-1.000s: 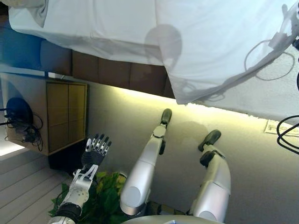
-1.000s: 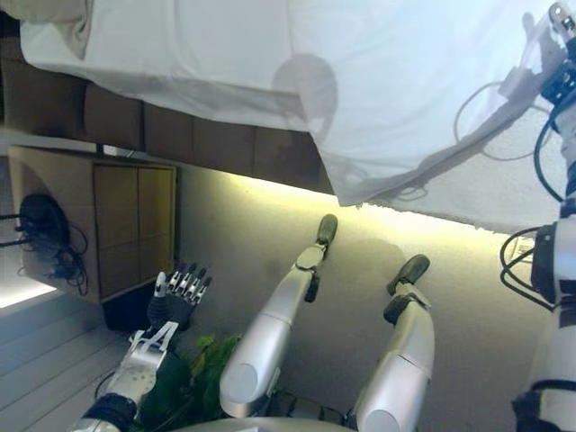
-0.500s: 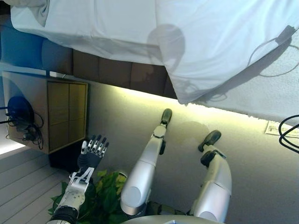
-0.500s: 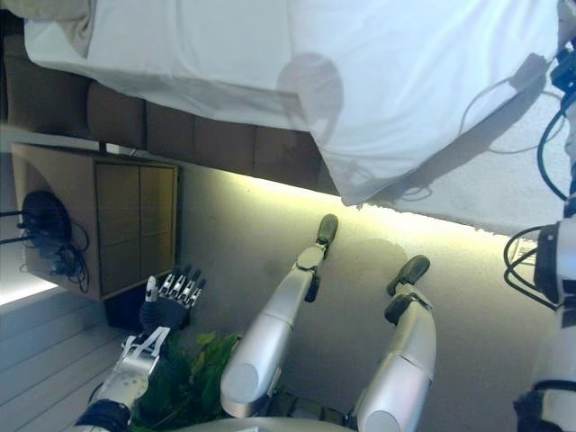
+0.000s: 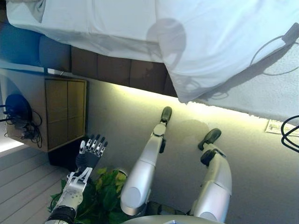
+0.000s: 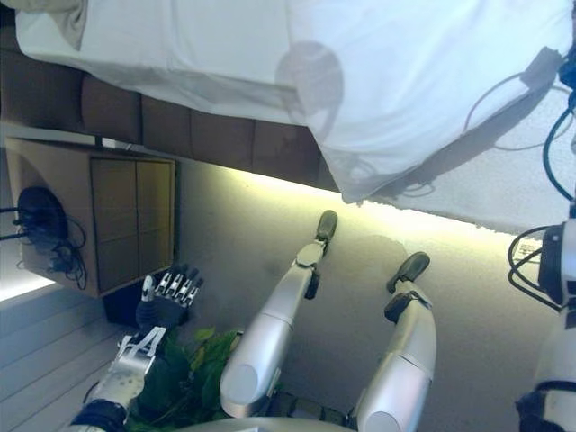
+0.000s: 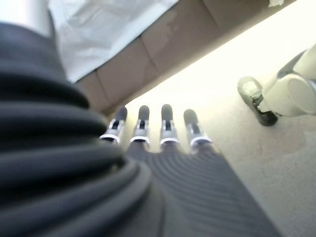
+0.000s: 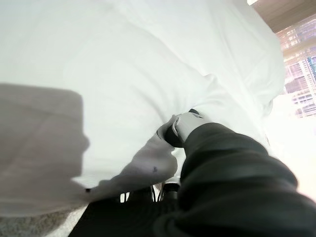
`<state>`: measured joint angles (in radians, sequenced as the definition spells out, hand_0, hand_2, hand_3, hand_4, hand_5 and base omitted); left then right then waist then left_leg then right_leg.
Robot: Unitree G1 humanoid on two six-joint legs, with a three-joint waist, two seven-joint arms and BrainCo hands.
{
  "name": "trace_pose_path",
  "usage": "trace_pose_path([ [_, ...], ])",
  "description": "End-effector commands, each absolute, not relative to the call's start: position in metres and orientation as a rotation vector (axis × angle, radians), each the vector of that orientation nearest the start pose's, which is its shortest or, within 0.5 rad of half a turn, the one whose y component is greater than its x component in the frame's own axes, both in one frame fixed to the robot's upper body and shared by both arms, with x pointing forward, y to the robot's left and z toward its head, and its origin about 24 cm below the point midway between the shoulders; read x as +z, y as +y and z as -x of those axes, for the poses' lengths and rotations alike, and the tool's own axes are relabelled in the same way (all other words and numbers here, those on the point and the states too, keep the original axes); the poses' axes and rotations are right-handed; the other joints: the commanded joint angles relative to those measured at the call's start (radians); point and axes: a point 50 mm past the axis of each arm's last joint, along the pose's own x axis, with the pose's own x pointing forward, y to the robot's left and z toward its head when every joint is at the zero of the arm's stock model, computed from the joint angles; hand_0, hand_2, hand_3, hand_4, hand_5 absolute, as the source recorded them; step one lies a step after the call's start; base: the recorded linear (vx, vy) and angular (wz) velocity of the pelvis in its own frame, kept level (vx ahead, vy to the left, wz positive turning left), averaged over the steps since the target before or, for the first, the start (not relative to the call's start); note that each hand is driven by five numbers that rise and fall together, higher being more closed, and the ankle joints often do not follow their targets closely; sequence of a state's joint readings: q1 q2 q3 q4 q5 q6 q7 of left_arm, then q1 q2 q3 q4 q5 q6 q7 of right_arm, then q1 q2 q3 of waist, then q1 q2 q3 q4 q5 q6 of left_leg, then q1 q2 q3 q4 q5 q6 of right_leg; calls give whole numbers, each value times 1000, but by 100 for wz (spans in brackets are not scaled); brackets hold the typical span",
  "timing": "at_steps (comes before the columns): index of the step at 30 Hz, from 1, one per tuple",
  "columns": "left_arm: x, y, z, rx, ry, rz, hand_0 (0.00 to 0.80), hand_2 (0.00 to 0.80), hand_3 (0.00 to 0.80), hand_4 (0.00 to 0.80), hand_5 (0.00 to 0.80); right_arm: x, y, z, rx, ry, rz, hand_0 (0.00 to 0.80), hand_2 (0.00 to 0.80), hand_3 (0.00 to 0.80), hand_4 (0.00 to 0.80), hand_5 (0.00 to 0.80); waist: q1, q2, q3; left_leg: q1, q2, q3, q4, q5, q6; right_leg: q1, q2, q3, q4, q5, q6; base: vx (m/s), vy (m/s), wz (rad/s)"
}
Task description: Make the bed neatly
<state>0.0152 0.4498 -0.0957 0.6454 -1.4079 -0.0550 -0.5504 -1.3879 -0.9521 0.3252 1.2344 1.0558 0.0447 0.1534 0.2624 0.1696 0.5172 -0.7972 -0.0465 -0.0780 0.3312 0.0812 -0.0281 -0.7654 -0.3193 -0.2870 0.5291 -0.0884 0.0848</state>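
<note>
One white duvet (image 5: 210, 42) is being shown spread across one bed, its lower corner hanging over the brown padded bed base (image 5: 117, 72). A pale carpeted floor (image 5: 121, 126) is being lit by a yellow glow from under the base. One wooden bedside cabinet (image 5: 65, 112) is being seen beside the bed, and pale floorboards (image 5: 23, 172) are lying beyond it. One green leafy plant (image 5: 105, 196) is being seen on the floor near the cabinet. No legible writing is being shown. The left hand (image 5: 91, 151) is being held over the floor, clear of the bed, with fingers straight and nothing in its grasp. The right hand (image 8: 180, 129) is being shown pinching a fold of the duvet, the cloth being bunched round the thumb and fingers.
</note>
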Motion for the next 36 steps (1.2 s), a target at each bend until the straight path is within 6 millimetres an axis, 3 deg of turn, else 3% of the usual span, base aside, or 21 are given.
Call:
trace_pose_path([
  [1,-45,285,-193,20,175,881,0,0,0,0,0,339,-330,-366,-71,-409,-202,800,800,800,800,800,31,24,3,36,59,50,-43,-22,-8,10,-10,28,23,7,46,-39,-31,-6],
  [10,-40,282,-209,3,176,855,0,0,0,0,0,289,-323,-378,-21,-274,-258,800,800,800,800,800,1,-39,3,175,92,72,-103,-28,-25,171,7,-5,-118,65,74,-47,-53,-8],
  [16,-35,276,-223,-6,170,825,0,0,0,0,0,263,-298,-389,80,-217,-314,800,800,800,800,800,-23,-84,3,300,112,93,-156,-33,-37,300,23,-9,-238,113,97,-83,-57,-12],
  [17,-34,275,-227,-9,163,827,0,0,0,0,0,261,-294,-390,93,-210,-320,800,800,800,800,800,-27,-87,3,303,114,104,-163,-10,-31,307,22,-20,-262,143,88,-151,22,-17],
  [28,-33,260,-245,-27,177,836,0,0,0,0,0,228,-272,-398,168,-87,-368,800,800,800,800,800,-60,-103,3,465,135,137,-195,-23,-46,464,19,1,-334,149,91,-69,16,-10],
  [36,-30,246,-254,-88,191,821,0,0,0,0,0,192,-254,-398,213,13,-399,800,800,800,800,800,-79,-117,-49,526,162,154,-209,-27,-63,535,25,-5,-374,147,82,-19,1,-4],
])
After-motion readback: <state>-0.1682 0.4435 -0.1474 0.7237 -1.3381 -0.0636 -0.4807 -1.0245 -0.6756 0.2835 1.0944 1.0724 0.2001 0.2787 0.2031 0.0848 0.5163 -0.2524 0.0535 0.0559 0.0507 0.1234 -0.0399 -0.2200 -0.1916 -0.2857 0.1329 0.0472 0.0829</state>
